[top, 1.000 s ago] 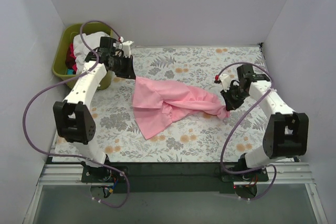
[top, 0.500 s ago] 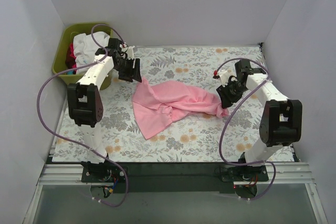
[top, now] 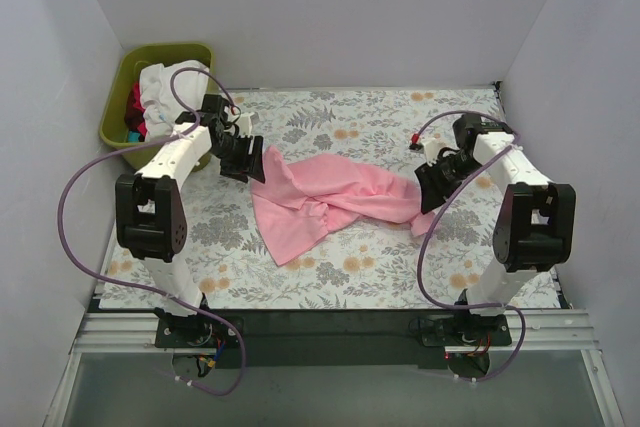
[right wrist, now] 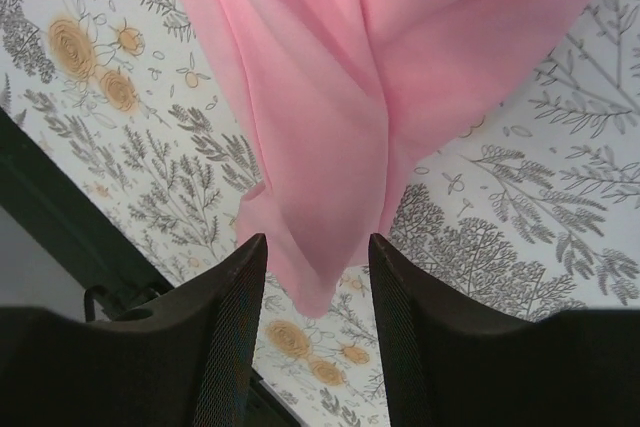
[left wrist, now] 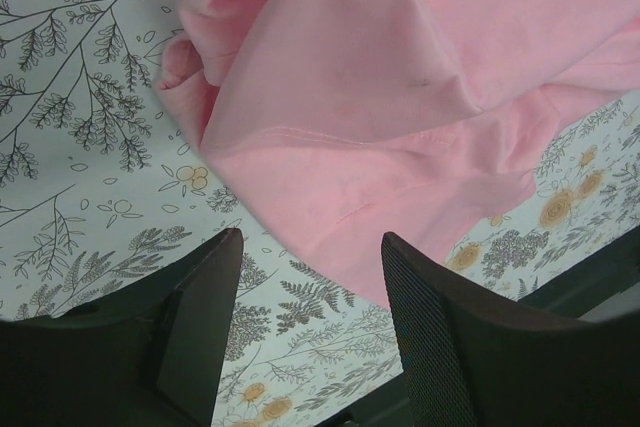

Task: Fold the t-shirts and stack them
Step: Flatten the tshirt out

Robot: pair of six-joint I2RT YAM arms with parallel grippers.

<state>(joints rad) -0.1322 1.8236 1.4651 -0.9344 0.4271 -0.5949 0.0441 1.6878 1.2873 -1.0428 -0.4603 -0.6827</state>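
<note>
Counts one pink t-shirt [top: 330, 197], two grippers, one olive bin [top: 112, 127]. Finds the shirt crumpled on the floral mat [top: 380, 117], one edge just ahead of the left gripper [left wrist: 310, 235], its narrow end reaching between the fingers of the right gripper [right wrist: 317, 237]. Shows both jaws parted, clamping nothing. Spots white and red shirts [top: 158, 87] heaped in the bin behind the left gripper, number unclear. Differs from a second ago: jaws shut then, apart now.
</note>
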